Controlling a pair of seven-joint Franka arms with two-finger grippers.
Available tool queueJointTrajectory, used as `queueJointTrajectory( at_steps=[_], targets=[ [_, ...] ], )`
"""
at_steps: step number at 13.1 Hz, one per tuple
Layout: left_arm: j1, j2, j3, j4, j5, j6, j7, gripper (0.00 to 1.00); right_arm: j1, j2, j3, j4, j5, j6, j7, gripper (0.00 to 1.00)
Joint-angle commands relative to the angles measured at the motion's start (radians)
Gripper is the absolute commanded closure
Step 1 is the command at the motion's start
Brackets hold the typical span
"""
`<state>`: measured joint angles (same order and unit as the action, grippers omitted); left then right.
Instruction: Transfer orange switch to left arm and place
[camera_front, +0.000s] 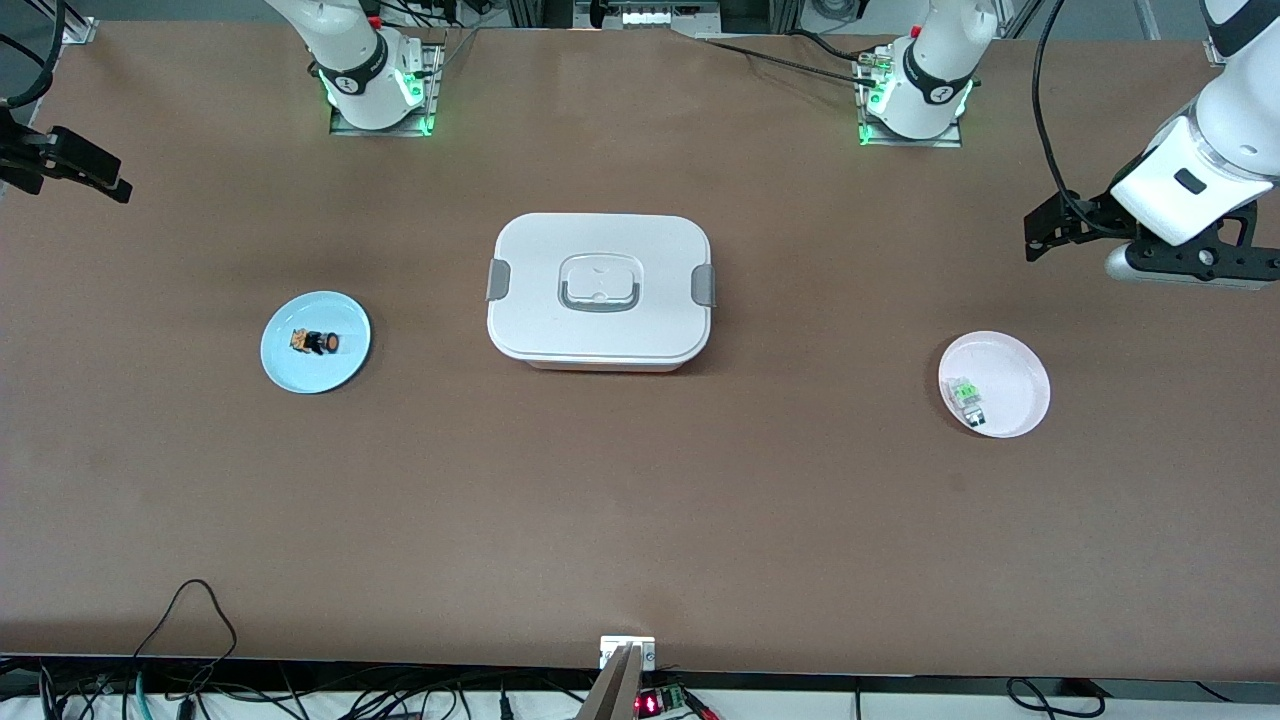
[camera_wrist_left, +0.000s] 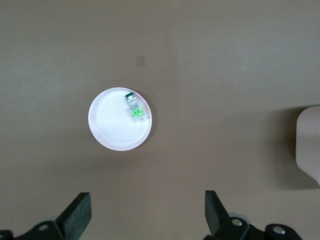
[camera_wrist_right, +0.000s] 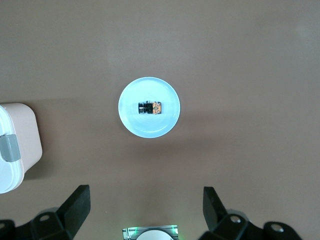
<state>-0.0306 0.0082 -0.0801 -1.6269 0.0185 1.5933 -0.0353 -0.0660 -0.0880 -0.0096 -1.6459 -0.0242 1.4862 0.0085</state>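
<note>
Both end effectors (left (camera_wrist_left: 145, 215), right (camera_wrist_right: 145, 212)) gape wide; one orange switch (camera_front: 315, 342), two plates.

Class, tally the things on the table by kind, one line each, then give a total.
Plates: 2, the blue plate and the pink plate
Small components: 2, the orange switch and the green component
Boxes: 1, the white box
Total: 5

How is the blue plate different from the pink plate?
The blue plate holds the orange switch; the pink plate holds a clear-and-green part. The blue plate sits toward the right arm's end, the pink plate toward the left arm's. Both are small, round, and lie apart from the box.
</note>
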Motion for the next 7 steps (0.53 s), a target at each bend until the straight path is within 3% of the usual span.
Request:
queueJointTrajectory(
  at_steps=[1, 7],
  targets=[
    [0.000, 0.013, -0.001, 0.032, 0.012, -0.023, -0.008, 0.00, 0.002, -0.009, -0.006, 0.011, 0.013, -0.012, -0.012, 0.00],
    [0.000, 0.013, -0.003, 0.032, 0.012, -0.023, -0.008, 0.00, 0.000, -0.001, -0.001, 0.014, 0.018, 0.012, 0.008, 0.00]
  ],
)
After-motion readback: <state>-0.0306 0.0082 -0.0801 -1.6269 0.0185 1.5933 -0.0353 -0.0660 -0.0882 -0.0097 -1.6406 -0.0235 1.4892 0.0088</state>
